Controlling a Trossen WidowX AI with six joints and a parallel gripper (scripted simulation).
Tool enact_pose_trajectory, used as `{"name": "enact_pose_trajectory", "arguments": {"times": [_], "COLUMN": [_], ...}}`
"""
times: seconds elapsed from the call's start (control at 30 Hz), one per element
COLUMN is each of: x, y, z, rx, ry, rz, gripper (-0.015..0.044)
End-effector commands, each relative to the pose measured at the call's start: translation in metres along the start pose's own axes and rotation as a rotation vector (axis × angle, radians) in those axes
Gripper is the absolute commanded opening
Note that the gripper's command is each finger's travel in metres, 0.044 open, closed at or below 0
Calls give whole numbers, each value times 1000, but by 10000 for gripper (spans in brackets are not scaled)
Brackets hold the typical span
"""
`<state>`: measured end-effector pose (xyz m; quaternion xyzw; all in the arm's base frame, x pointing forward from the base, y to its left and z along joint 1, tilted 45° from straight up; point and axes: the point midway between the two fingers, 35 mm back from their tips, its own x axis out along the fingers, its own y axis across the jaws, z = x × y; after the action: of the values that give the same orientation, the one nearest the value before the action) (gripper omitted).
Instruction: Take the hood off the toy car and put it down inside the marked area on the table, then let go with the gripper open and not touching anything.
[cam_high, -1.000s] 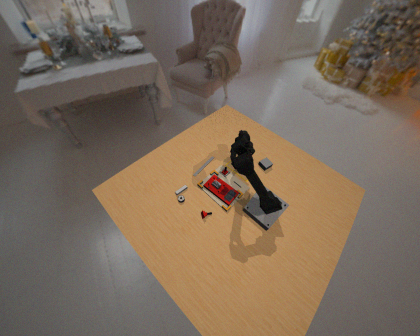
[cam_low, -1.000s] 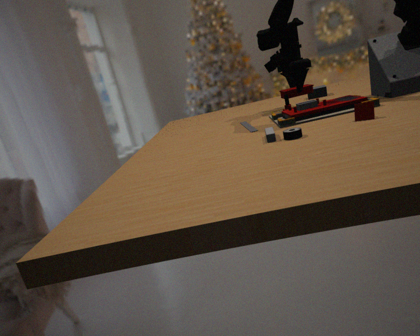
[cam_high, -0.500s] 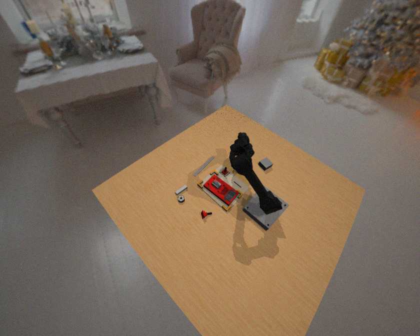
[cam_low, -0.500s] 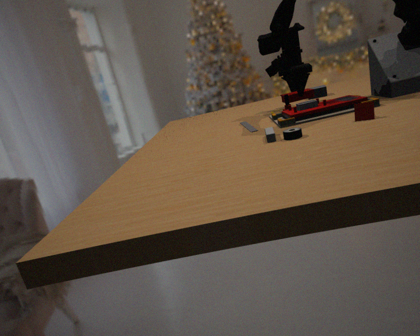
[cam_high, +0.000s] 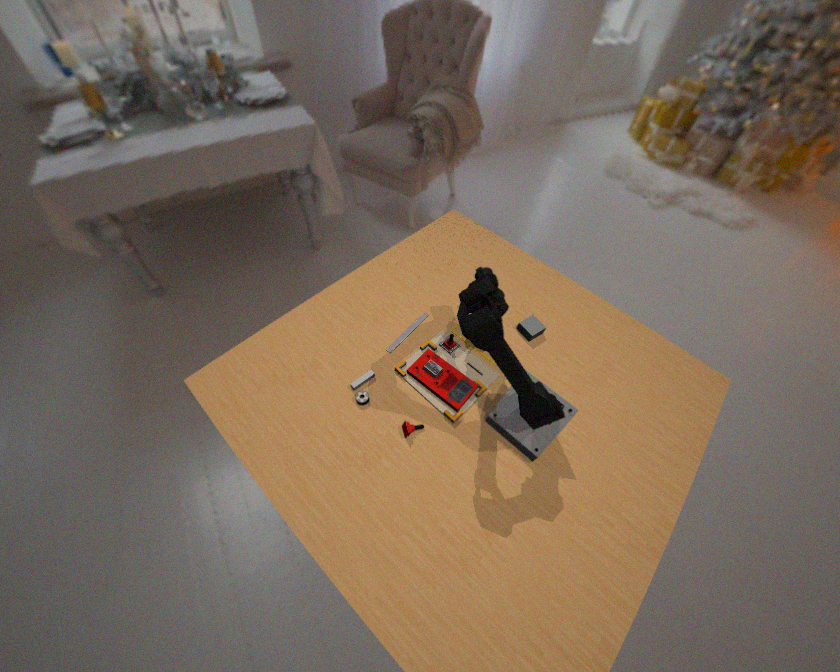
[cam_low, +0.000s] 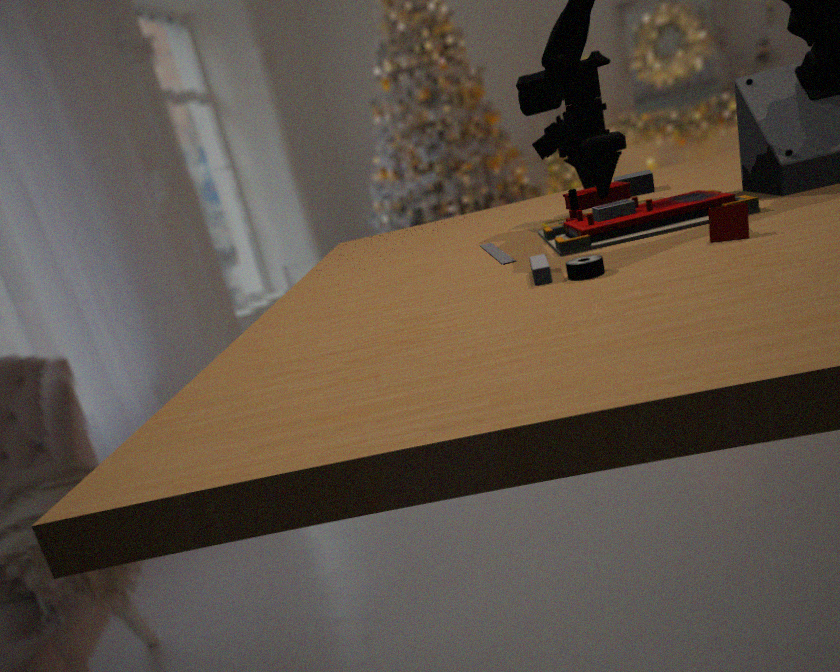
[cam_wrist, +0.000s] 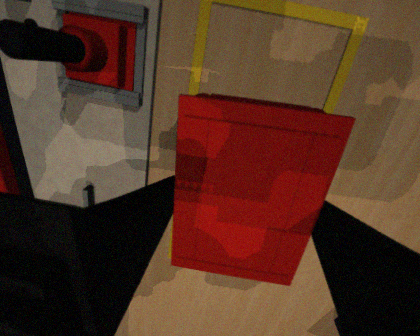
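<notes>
Overhead, one arm (cam_high: 507, 360) hides what the gripper (cam_wrist: 245, 240) grips. Its wrist view shows one red hood (cam_wrist: 255, 190) clenched, overlapping one yellow-outlined marked area (cam_wrist: 352, 55) beside the toy car (cam_high: 442, 376).

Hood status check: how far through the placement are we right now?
Done: the red hood is off the toy car and clamped in the gripper. In hand: it hangs above the yellow-outlined area, covering the near part of the outline in the wrist view; whether it touches the table can't be told. Left: set it down inside the outline, open the gripper and back away.
</notes>
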<state>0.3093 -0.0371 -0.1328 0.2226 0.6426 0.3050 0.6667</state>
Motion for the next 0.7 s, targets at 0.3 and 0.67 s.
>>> {"name": "enact_pose_trajectory", "arguments": {"times": [0.3,0.67], "x": [7,13], "y": [0,1], "z": [0,0], "rx": [6,6], "ry": [-2,-2], "rz": [4,4], "gripper": [0,0]}}
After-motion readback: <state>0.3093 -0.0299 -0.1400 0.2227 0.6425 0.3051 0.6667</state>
